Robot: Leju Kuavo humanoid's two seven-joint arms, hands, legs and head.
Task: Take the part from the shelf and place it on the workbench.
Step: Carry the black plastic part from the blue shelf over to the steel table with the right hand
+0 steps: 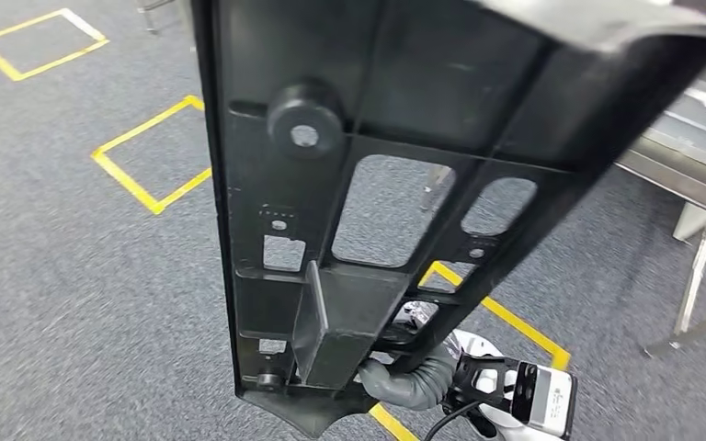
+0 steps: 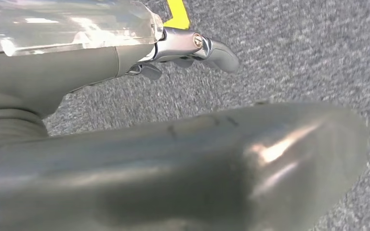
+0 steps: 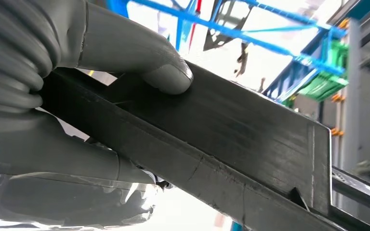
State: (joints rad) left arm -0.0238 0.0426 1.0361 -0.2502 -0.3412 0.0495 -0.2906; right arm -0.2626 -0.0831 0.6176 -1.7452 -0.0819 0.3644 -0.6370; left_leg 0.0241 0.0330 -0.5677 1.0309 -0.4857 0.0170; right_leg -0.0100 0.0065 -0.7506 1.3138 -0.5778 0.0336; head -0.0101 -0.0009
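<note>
A large black ribbed plastic part [image 1: 404,110] with cut-out windows rises steeply in front of me in the head view. My right hand [image 1: 423,377] grips its lower end from underneath. In the right wrist view the thumb [image 3: 164,72] presses on top of the part's flat edge [image 3: 250,139] while the other fingers wrap below it. The metal workbench [image 1: 689,175] stands at the upper right, beyond the part. My left hand [image 2: 139,144] hangs over the grey carpet, fingers stretched out, holding nothing.
Yellow tape squares [image 1: 147,165] mark the grey carpet on the left and below the part. A workbench leg [image 1: 694,285] stands at the right. Behind the part, the right wrist view has a blue shelf frame [image 3: 250,33] and a green bin [image 3: 325,82].
</note>
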